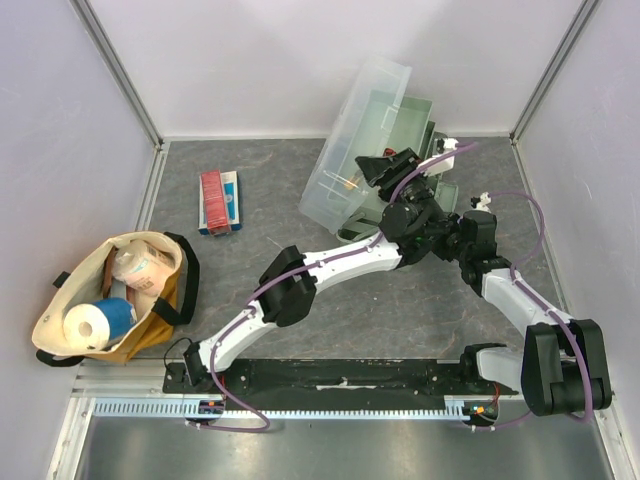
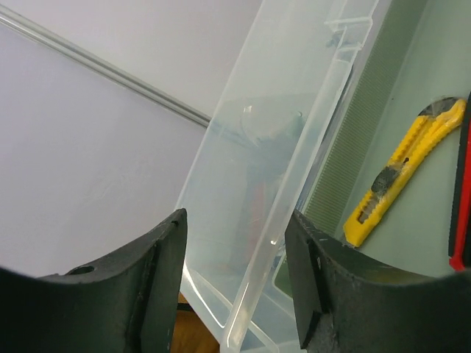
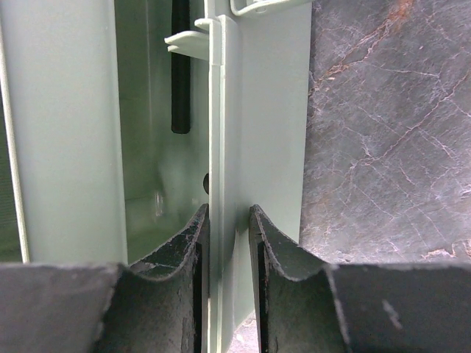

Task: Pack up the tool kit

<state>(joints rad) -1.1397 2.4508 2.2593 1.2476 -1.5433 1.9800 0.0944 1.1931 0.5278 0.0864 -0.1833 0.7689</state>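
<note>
Top view: the big pale-green translucent plastic toolbox (image 1: 375,130) sits open at the back of the table, with both arms on it.

Left wrist: my left gripper (image 2: 235,272) is spread apart around the clear plastic lid (image 2: 250,147) edge. A yellow utility knife (image 2: 401,173) is lying inside.

Right wrist: my right gripper (image 3: 228,250) looks pinched on the thin green tray wall (image 3: 221,110). I'd hold that side steady, then close the left one squarely on the rim.

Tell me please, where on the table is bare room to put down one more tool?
Bare table lies between the red-and-blue packet and the toolbox, and in front, between the cloth bag and the left arm. Crowded: the toolbox's near side, where the left gripper straddles the clear lid and the right gripper pinches a green wall.
</note>
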